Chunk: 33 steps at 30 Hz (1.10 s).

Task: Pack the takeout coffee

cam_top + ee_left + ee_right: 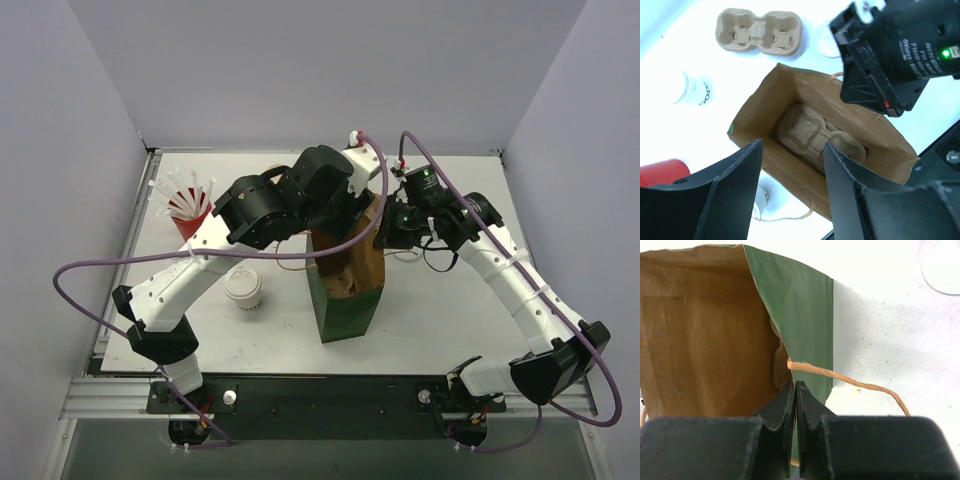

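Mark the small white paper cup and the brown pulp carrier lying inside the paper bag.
Small white paper cup [243, 287]: top view, its top.
Brown pulp carrier [809, 132] in the bag [875, 137]: left wrist view, its middle.

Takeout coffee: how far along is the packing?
Done: one pulp carrier lies inside the open paper bag. In hand: right tool pinches the bag's rim, left tool hovers open and empty above it. Left: the takeout coffee sits on the table, outside the bag.

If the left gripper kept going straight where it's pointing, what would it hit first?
Probably the pulp carrier lying inside the open paper bag: the left gripper points down into the bag's mouth, though depth is hard to judge.
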Each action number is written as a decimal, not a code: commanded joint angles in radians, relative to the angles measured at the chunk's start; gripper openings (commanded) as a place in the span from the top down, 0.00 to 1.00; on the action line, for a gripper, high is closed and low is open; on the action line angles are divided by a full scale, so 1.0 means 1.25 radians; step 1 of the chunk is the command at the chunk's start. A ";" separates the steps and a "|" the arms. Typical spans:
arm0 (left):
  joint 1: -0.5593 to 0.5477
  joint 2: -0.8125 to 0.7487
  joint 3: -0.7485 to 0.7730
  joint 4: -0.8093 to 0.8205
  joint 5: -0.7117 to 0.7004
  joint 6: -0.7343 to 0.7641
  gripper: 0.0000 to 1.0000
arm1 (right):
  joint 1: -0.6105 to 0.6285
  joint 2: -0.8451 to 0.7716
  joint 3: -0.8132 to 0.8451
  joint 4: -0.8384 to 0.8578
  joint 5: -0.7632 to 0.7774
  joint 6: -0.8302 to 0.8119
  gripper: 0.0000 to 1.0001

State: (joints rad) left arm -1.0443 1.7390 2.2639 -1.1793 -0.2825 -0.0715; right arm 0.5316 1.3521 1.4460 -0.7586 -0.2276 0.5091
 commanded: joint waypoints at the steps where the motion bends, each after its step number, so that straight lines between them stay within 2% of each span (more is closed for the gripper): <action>1: 0.011 -0.003 0.090 -0.098 -0.091 -0.128 0.38 | 0.003 -0.036 -0.014 -0.002 0.034 0.011 1.00; 5: 0.030 -0.034 0.056 -0.112 -0.143 -0.197 0.39 | 0.003 -0.043 -0.019 -0.002 0.045 0.016 1.00; 12: 0.050 -0.129 -0.101 -0.059 -0.154 -0.303 0.44 | 0.004 -0.052 -0.024 -0.001 0.054 0.016 1.00; 16: 0.055 -0.157 -0.175 -0.040 -0.150 -0.327 0.44 | 0.003 -0.057 -0.031 -0.001 0.058 0.016 1.00; 26: 0.061 -0.197 -0.270 0.005 -0.146 -0.370 0.44 | 0.004 -0.064 -0.036 0.002 0.056 0.012 1.00; 33: 0.061 -0.178 -0.299 0.057 -0.076 -0.383 0.45 | 0.005 -0.068 -0.039 0.004 0.052 0.014 1.00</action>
State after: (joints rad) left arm -0.9710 1.5158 1.8919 -1.1919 -0.4240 -0.5217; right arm 0.5316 1.2976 1.4029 -0.7567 -0.1787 0.5236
